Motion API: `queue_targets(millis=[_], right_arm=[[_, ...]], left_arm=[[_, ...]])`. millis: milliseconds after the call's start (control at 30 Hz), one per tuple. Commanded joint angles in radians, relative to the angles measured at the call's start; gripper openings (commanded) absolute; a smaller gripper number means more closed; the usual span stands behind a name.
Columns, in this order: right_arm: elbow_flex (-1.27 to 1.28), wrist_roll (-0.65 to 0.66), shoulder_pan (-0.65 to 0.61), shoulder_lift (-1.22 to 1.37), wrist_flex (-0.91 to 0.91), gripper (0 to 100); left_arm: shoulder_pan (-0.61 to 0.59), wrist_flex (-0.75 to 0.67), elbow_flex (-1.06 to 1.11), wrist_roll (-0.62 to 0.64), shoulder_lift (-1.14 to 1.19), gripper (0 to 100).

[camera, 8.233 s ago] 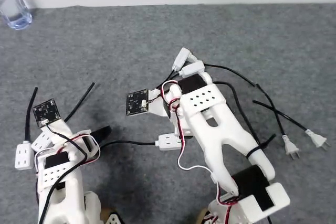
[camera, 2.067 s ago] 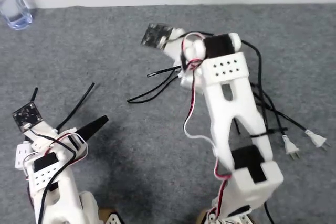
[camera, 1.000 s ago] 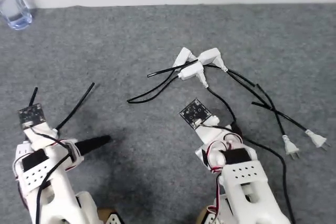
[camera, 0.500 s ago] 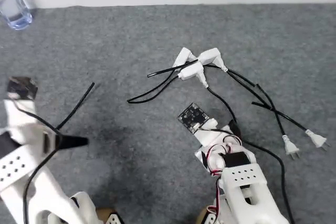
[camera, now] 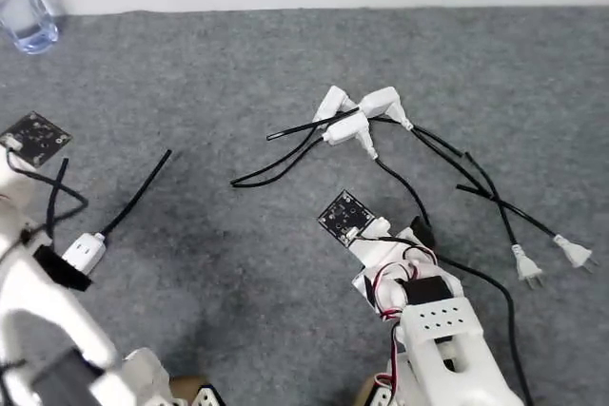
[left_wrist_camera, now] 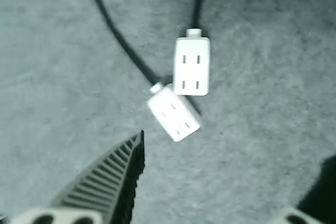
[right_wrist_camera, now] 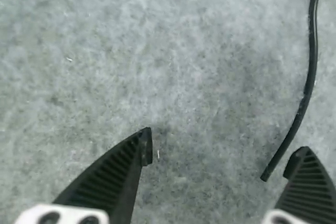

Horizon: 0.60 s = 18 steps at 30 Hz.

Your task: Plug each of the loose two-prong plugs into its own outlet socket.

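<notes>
Two loose two-prong plugs (camera: 526, 270) are lying side by side at the right edge of the high view, unplugged. Their black cords (camera: 481, 187) are trailing up and left towards a cluster of white outlet sockets (camera: 347, 116) at upper centre, well apart from them. These cords are crossing the grey carpet (camera: 238, 64) between the plugs and the right arm (camera: 433, 325) at lower centre. A clear container (camera: 24, 16) is standing in the upper left corner.

At the left edge, one white socket (camera: 84, 250) is lying just beside the left arm (camera: 38, 311). The left wrist view is showing a pair of sockets (left_wrist_camera: 192, 66), one straight and one tilted, corner to corner. The left gripper (left_wrist_camera: 236, 150) is hanging near them with its jaws spread wide, gripping nothing.

In the right wrist view the right gripper (right_wrist_camera: 224, 142) is gaping wide and empty above bare carpet, with a loose cord end (right_wrist_camera: 302, 108) lying just beside one of its fingers (right_wrist_camera: 310, 182).
</notes>
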Motion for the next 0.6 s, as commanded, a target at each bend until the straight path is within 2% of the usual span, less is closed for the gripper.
queue_targets(millis=[0,267,467,567], right_arm=[[-0.006,0.008,-0.005,-0.012,-0.019,38.3],[-0.006,0.008,-0.005,-0.012,-0.019,38.3],[-0.006,0.008,-0.007,-0.012,-0.021,38.3],[-0.006,0.008,-0.007,-0.012,-0.025,38.3]], left_arm=[[0.003,-0.035,-0.044,-0.014,0.133,41],[0.020,-0.250,-0.042,-0.011,0.362,41],[0.037,-0.362,-0.042,-0.011,0.460,41],[0.043,-0.373,-0.041,-0.011,0.508,41]])
